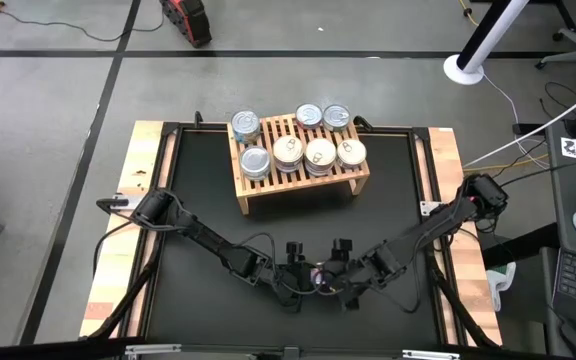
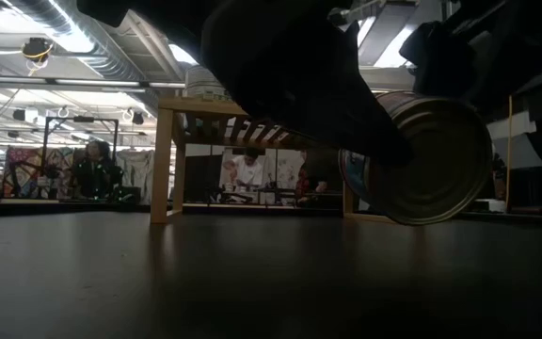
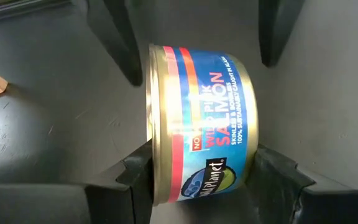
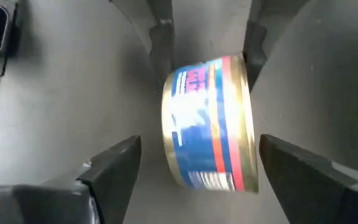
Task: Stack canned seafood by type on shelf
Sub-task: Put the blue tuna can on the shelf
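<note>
A: The shelf (image 1: 299, 180) sits upper centre in the high view with seven tins on its slats. Where's the loose one?

B: Low centre, between the arms. The salmon can (image 3: 197, 121) is on edge, and the left gripper (image 3: 194, 177) is clamped on its two flat faces.

A: And the right gripper (image 4: 197, 180)?

B: Spread wide, fingers clear on either side of the can (a handover, I'd judge). It holds nothing.

A: Risks?

B: The grip is only on the smooth ends. If it slackens, the can could roll off across the black table (image 1: 198, 190). The right fingers flank it closely too, so a careless pull-back might knock it askew.

A: Anything in the way?

B: The arms themselves crowd that low-centre patch. The stretch up to the shelf looks bare, but the slats are nearly full, so a matching stack has to be found.
</note>
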You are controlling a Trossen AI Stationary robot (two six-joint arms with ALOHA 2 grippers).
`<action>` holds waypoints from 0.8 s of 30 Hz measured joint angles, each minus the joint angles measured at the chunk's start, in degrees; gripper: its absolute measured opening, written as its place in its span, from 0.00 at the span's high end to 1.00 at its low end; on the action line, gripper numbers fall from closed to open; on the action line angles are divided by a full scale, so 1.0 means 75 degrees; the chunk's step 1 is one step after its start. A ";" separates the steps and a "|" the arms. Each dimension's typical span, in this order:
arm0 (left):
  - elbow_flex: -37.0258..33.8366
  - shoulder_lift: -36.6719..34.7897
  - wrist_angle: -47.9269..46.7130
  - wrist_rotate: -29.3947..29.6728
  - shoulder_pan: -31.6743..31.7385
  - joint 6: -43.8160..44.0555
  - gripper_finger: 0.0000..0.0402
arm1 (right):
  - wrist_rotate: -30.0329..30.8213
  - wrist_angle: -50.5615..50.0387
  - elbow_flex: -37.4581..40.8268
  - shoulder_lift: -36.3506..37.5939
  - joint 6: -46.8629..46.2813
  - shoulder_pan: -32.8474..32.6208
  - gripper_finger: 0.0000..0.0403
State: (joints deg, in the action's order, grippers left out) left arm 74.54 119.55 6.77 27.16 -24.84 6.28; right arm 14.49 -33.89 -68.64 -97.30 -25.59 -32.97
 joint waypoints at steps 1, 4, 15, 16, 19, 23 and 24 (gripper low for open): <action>0.0000 0.0000 0.0019 -0.0005 0.0000 0.0000 0.51 | 0.0036 0.0051 0.0000 -0.0037 0.0094 0.0000 0.19; 0.0000 -0.0003 0.0114 -0.0057 0.0000 0.0046 0.51 | 0.0240 0.0110 0.0000 -0.0149 0.0389 0.0000 0.19; 0.0000 -0.0003 0.0264 -0.0204 0.0000 -0.0040 0.51 | 0.0317 0.0122 0.0000 -0.0223 0.0464 -0.0006 0.36; 0.0000 -0.0003 0.0264 -0.0188 0.0000 -0.0077 0.51 | 0.0305 0.0122 0.0000 -0.0223 0.0464 -0.0006 0.40; 0.0000 -0.0003 0.0265 -0.0210 0.0006 -0.0250 0.51 | 0.0315 0.0127 0.0000 -0.0223 0.0496 -0.0009 0.52; 0.0000 -0.0003 0.0285 -0.0215 0.0000 -0.0550 0.48 | 0.0292 0.0152 -0.0006 -0.0177 0.0470 -0.0009 0.58; 0.0000 -0.0003 0.0315 -0.0188 -0.0006 -0.0630 0.47 | 0.0294 0.0115 -0.0006 -0.0144 0.0451 -0.0007 0.58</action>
State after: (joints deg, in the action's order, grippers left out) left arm 74.54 119.52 9.14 25.75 -24.88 1.56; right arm 16.70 -33.02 -68.69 -98.38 -22.21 -33.03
